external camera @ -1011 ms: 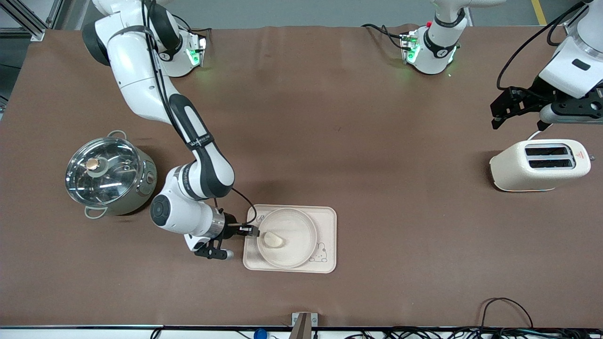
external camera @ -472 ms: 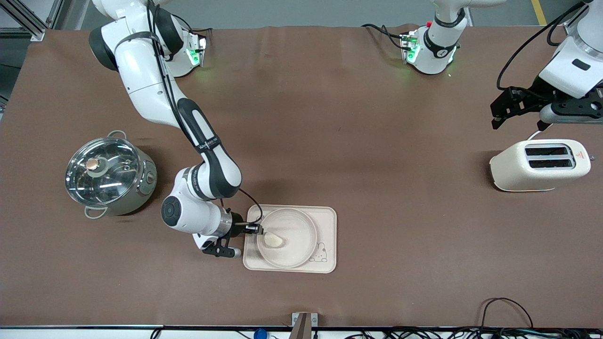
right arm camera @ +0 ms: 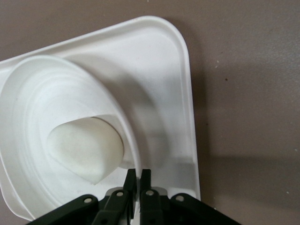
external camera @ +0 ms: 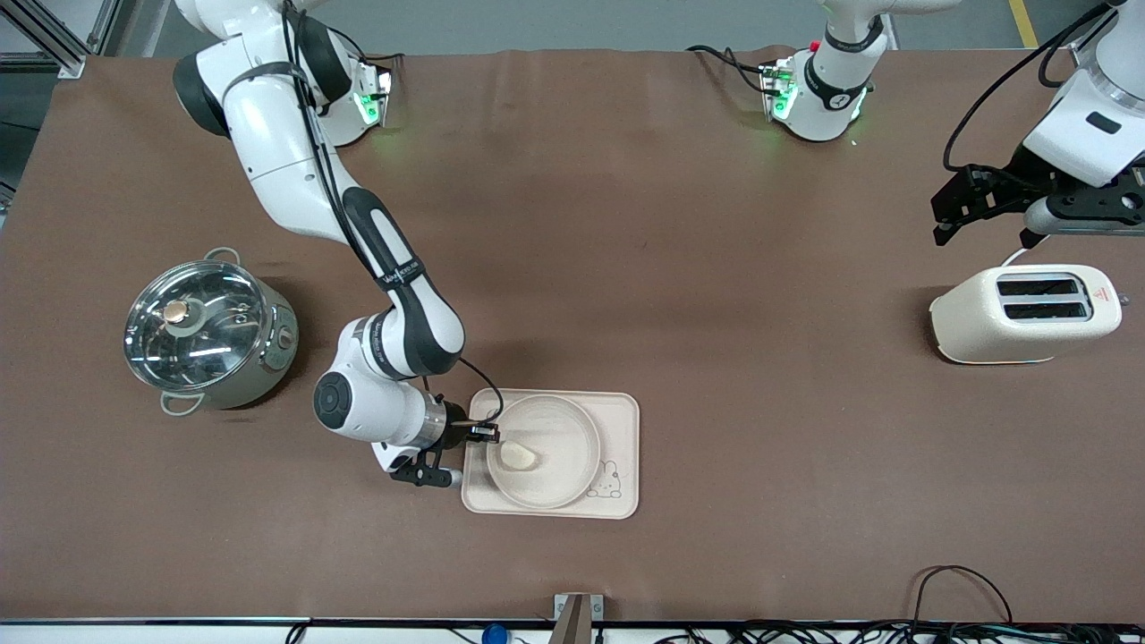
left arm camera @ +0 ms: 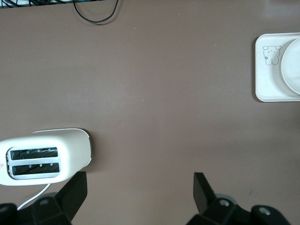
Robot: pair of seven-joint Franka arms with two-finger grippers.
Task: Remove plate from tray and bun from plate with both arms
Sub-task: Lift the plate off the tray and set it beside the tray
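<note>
Over the last second the right claw [external camera: 490, 436] has been slid in from the side of the tray [external camera: 621, 420] toward the right arm's end of the table [external camera: 626, 224], and its fingers have been drawn together: they are now seen clamped on the raised rim of the plate [external camera: 559, 416], thin wall pinched between them in the right wrist view. The plate sits on the tray, low and just left of centre in the front view, with the bun [external camera: 520, 456] lying inside it close to the gripped edge. A hold on the plate appears to be secured, so lifting it off the tray is judged to be the next step. The left claw [external camera: 962, 207] is held spread wide, waiting in the upper right of the front view, over bare table just above the toaster [external camera: 1024, 313]. Open brown table lies all around the tray; the lidded pot [external camera: 210, 333] stands at mid-left, well apart, leaving room for setting the plate down.
</note>
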